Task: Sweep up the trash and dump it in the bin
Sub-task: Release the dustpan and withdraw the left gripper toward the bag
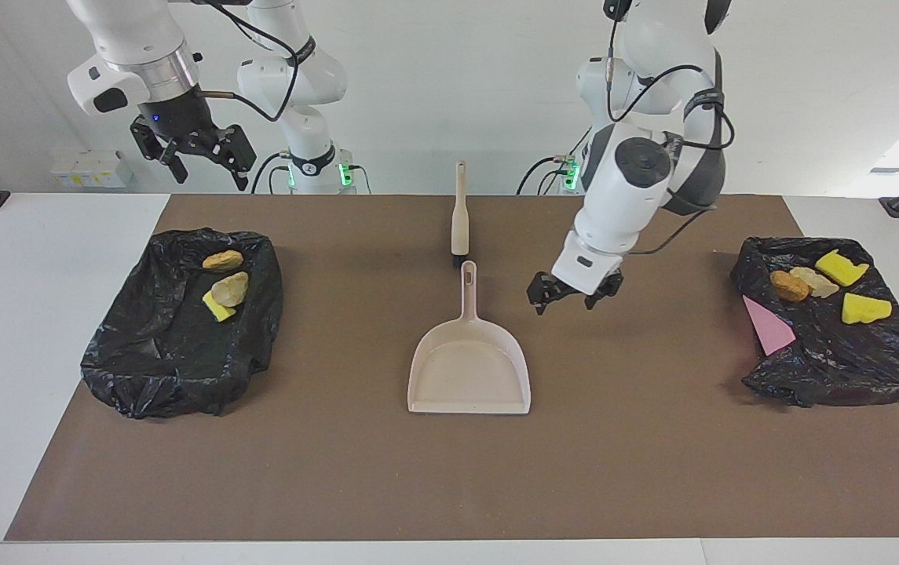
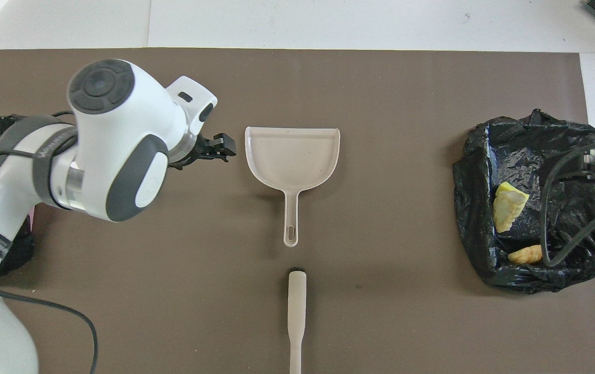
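Spongy, light trash [image 1: 842, 267] sits bagged at both counter ends; judged soft, scoopable by dustpan [image 1: 469, 369] handle. Left gripper [image 1: 573, 294] and right gripper [image 1: 196, 159] fingers open, empty.

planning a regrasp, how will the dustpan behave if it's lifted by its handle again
The dustpan looks like thin moulded plastic, so probably stiff and light. Its pan is wide and its handle slim, so it may swing or tilt in a grip near the handle's end. It lies flat on the brown mat, so a push should slide it, not roll it.

The dustpan [image 1: 469, 369] lies flat in the middle of the worktop [image 1: 653, 439]. The left gripper [image 1: 572, 292] hangs beside its pan, jaws open and holding nothing. The right gripper [image 1: 202, 157] waits up high.
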Controlling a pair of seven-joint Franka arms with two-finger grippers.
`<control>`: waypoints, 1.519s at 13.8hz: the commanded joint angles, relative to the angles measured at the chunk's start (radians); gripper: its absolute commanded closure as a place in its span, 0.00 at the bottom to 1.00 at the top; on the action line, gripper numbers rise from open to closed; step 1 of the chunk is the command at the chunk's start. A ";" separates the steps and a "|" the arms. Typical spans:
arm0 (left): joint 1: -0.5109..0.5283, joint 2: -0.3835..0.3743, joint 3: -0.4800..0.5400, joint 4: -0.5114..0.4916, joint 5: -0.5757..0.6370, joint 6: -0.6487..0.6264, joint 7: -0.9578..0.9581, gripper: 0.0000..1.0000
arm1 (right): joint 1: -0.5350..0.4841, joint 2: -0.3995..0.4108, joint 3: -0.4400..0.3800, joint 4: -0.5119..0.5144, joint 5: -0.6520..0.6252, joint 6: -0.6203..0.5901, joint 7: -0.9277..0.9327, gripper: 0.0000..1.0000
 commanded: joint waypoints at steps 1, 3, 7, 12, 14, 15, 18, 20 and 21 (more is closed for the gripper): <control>0.083 -0.047 -0.007 -0.008 -0.004 -0.018 0.158 0.00 | -0.008 -0.014 -0.003 -0.015 0.021 -0.001 -0.017 0.00; 0.144 -0.066 -0.007 -0.005 -0.004 -0.018 0.260 0.00 | -0.008 -0.014 -0.003 -0.016 0.021 -0.001 -0.017 0.00; 0.221 -0.108 0.013 -0.005 -0.004 -0.061 0.455 0.00 | -0.008 -0.014 -0.003 -0.016 0.021 -0.001 -0.017 0.00; 0.251 -0.182 0.047 0.009 0.041 -0.150 0.458 0.00 | -0.008 -0.014 -0.003 -0.016 0.021 -0.001 -0.017 0.00; 0.246 -0.199 0.041 0.032 0.085 -0.203 0.457 0.00 | -0.008 -0.014 -0.003 -0.015 0.021 -0.001 -0.019 0.00; 0.245 -0.217 0.042 0.030 0.083 -0.223 0.457 0.00 | -0.008 -0.014 -0.003 -0.015 0.021 -0.001 -0.019 0.00; 0.252 -0.276 0.042 -0.023 0.081 -0.260 0.455 0.00 | -0.008 -0.014 -0.003 -0.015 0.021 -0.001 -0.019 0.00; 0.248 -0.277 0.042 -0.017 0.081 -0.276 0.453 0.00 | -0.008 -0.014 -0.003 -0.016 0.021 -0.001 -0.017 0.00; 0.248 -0.280 0.042 -0.010 0.081 -0.289 0.457 0.00 | -0.008 -0.014 -0.003 -0.016 0.021 -0.001 -0.017 0.00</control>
